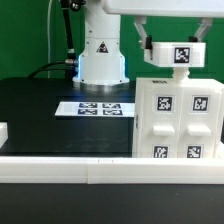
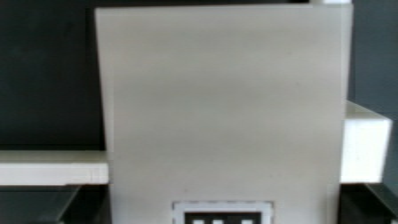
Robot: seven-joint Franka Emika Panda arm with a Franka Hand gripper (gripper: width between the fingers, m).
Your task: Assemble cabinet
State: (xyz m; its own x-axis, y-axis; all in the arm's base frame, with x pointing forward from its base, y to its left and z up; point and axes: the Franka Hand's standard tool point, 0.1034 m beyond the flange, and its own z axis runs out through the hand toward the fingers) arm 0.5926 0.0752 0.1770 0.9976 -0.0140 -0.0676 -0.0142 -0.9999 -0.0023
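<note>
On the black table (image 1: 40, 110) the cabinet (image 1: 178, 120) stood at the exterior view's right. The gripper (image 1: 170, 38) hung over its tagged top panel (image 1: 180, 56), presumably seating it; it had the panel gripped.

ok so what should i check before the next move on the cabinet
1. Hand above the cabinet: ok.
2. Hand's grip on the small tagged block on top: ok.
3. Block seated flush on the cabinet: not yet.
4. Cabinet upright on the table: ok.
5. Marker board apart from the cabinet: ok.
</note>
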